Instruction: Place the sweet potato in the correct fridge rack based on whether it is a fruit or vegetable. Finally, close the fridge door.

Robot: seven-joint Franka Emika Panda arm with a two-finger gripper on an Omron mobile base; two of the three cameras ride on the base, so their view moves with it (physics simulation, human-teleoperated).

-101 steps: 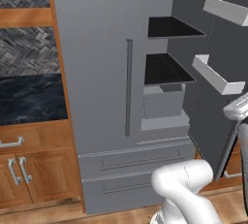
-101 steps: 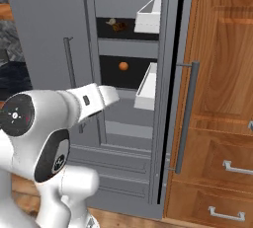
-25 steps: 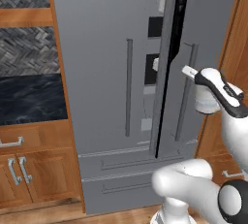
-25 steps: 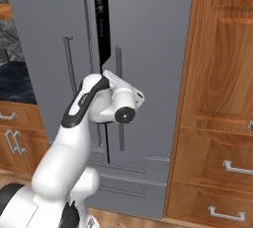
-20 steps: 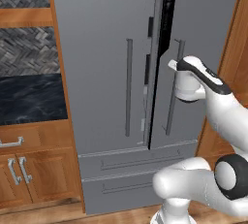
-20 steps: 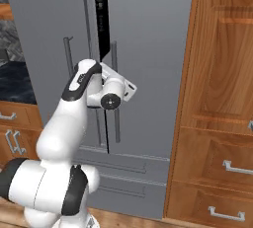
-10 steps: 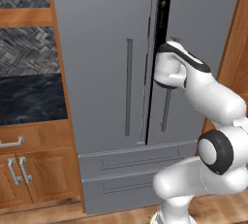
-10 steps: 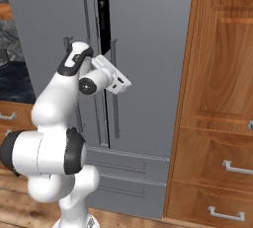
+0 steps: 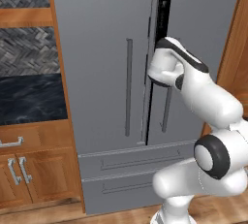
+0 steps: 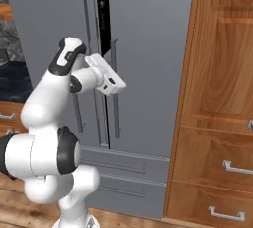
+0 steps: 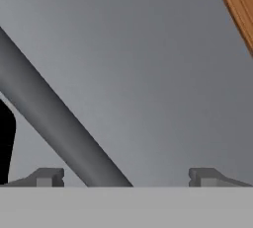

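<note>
The tall grey double-door fridge (image 9: 97,63) has its right-hand grey door (image 10: 148,49) almost shut, with a narrow dark gap between the two doors. The white arm reaches up to that door, and the claw (image 11: 123,175) sits right against its front panel, close to the door's long grey bar handle (image 11: 54,118), which crosses the hand view at a slant between the two dark fingertips (image 11: 47,176). The claw's jaws stand spread as wide as they go and hold nothing; the handle passes between them but neither tip presses on it. The sweet potato cannot be made out, so its place relative to the claw cannot be told. Brown wooden cabinets (image 10: 217,98) flank the fridge on the right, and more wooden cupboards (image 9: 29,165) stand at the left.
</note>
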